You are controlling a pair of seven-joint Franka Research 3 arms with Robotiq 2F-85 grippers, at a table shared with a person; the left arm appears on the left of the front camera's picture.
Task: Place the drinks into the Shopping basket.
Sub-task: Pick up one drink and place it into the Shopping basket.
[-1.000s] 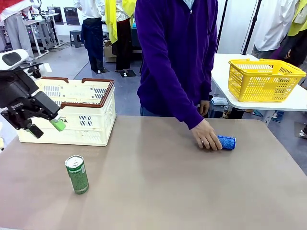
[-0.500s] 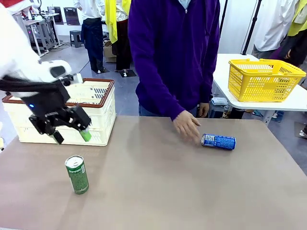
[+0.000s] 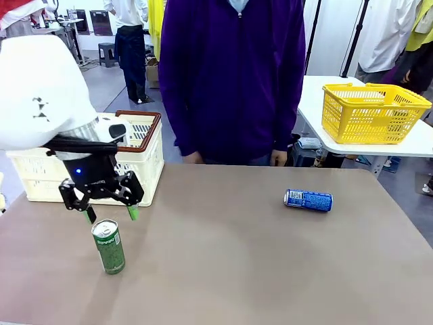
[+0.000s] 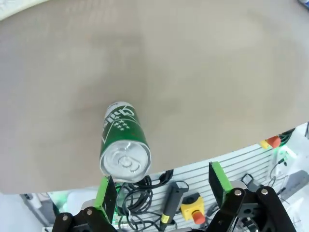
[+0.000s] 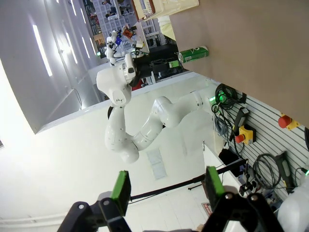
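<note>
Left gripper [image 3: 110, 214]: jaws spread wide, nothing between them. Points straight down, poised just above the green can, no contact.
Green can [image 3: 108, 246]: upright, silver top up, near the table's [image 3: 223, 271] robot-side edge, toward its left corner. In the left wrist view it sits close to one green pad [image 4: 105, 193], not centred in the gap.
Blue can [image 3: 308, 200]: lying on its side on the table's right half, nearer the far edge. Well apart from the green can and from the left gripper.
Shopping basket [image 3: 145, 166]: at the far left corner, just behind the left gripper. Cream slotted walls, brown rim. The arm hides most of its inside.
Right gripper [image 5: 167, 183]: fingers parted, holding nothing. Aimed past the table's edge at the room beyond.
Person [image 3: 233, 74]: stands at the far edge in a purple top, hands [image 3: 279, 157] low at that edge, touching neither can.
Yellow basket [image 3: 372, 112]: on a separate white table beyond the far right corner.
</note>
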